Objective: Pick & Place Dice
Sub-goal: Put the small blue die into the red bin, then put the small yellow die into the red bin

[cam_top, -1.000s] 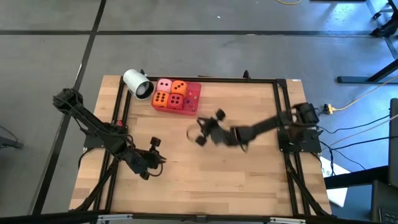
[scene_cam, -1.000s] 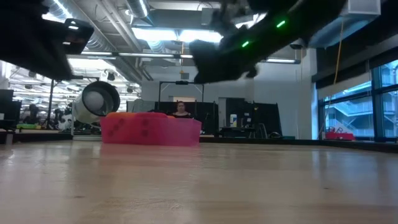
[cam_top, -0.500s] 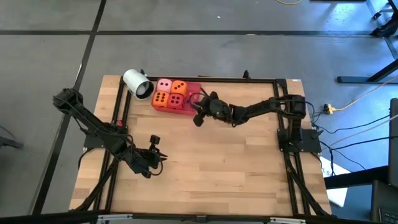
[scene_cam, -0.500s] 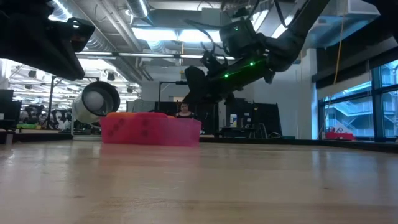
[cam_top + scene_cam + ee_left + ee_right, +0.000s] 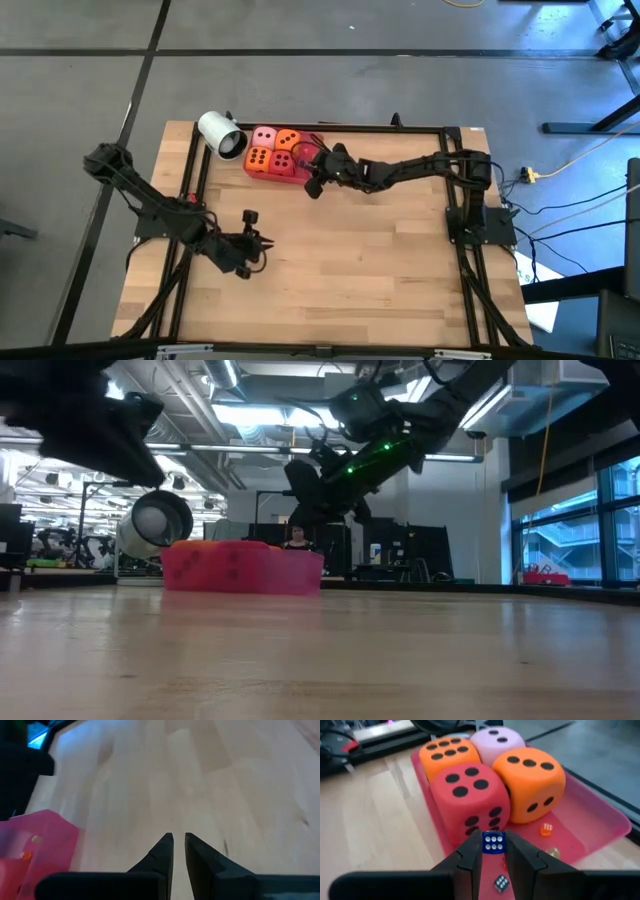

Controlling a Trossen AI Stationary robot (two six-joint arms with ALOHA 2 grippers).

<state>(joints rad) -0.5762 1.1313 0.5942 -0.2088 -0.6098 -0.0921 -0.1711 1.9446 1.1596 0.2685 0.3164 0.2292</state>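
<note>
Four big soft dice stand together in the red tray [image 5: 312, 148]: pink [image 5: 497, 740], orange [image 5: 447, 752], orange [image 5: 530, 780] and red [image 5: 470, 802]. In the high view they show as pink [image 5: 265, 137], two orange [image 5: 288, 140] [image 5: 258, 157] and red [image 5: 282, 162]. My right gripper [image 5: 493, 857] hovers over the tray's right part [image 5: 312, 182], shut on a tiny blue die with white pips [image 5: 493, 842]. My left gripper [image 5: 250, 245] waits low over the table's left middle, shut to a narrow slit [image 5: 179, 845], holding nothing. My right gripper pinches the tiny blue die [image 5: 493, 843] between its two fingertips [image 5: 470, 851], one finger on each side face. The die is lifted clear above the tray floor [image 5: 590, 820], with its six-pip face toward the wrist camera.
A white cylinder with a black-rimmed open end [image 5: 222, 135] lies left of the tray, at the table's far edge. Other tiny dice [image 5: 546, 829] [image 5: 501, 883] lie on the tray floor beside the big dice. Bare wood fills the table's middle and near part [image 5: 350, 270].
My right gripper has travelled from the table's middle toward the far edge and left, and now hangs over the tray's right part beside the red die. My left arm has shifted slightly toward the far edge. The big dice have kept still.
</note>
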